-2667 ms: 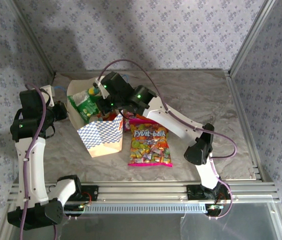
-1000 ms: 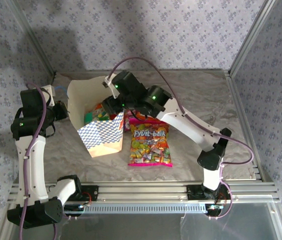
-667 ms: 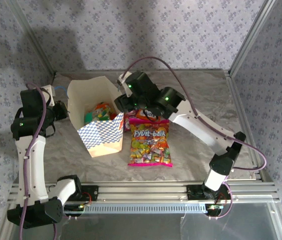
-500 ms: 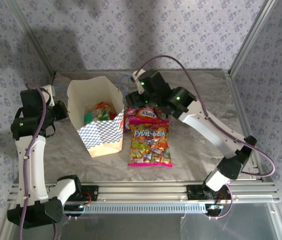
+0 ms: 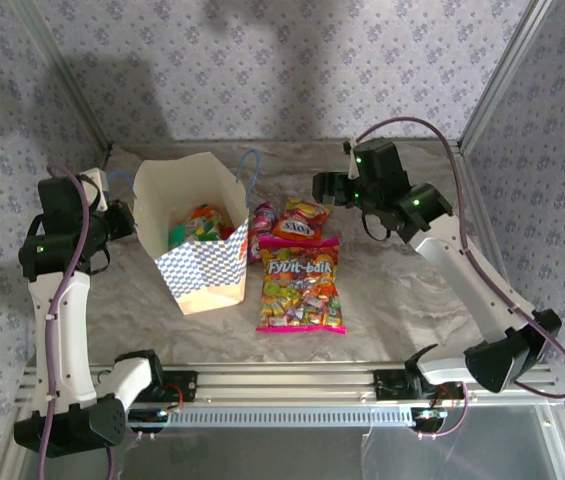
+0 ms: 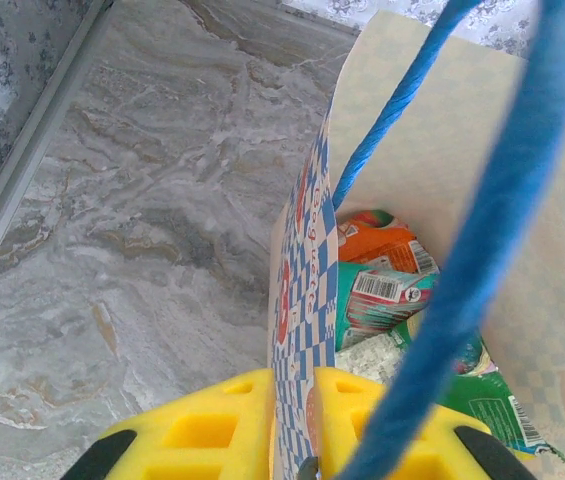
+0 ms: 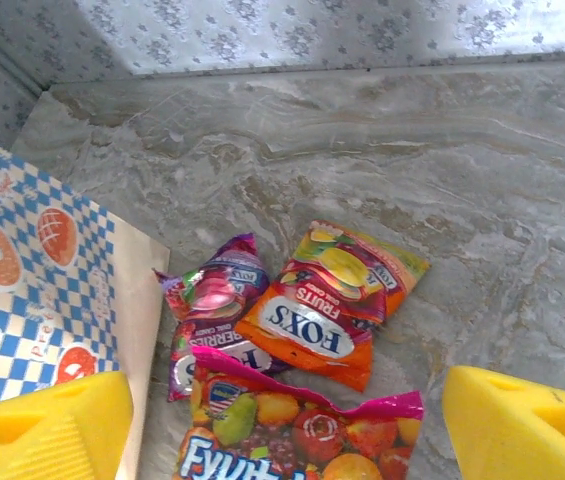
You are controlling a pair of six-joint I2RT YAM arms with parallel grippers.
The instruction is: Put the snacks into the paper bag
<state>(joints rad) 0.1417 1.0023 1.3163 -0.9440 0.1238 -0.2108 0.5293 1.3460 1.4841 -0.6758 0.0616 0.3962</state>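
My L gripper [image 6: 294, 430] clamps the paper bag [image 6: 302, 240] wall; R gripper [image 7: 282, 400] spread wide, empty, over orange packet [image 7: 324, 312], purple packet [image 7: 210, 300] & pink bag [image 5: 301, 285] lying beside it

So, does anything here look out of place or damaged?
Nothing looks torn. Three packets lie outside the tan checkered paper bag, overlapping: the purple plastic packet sits partly under the orange plastic packet and the large pink sweets bag. The left pincer pinches the bag's rim.

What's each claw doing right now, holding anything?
Left gripper: closed, pinching the wall of the paper bag.
Right gripper: open, holding nothing.
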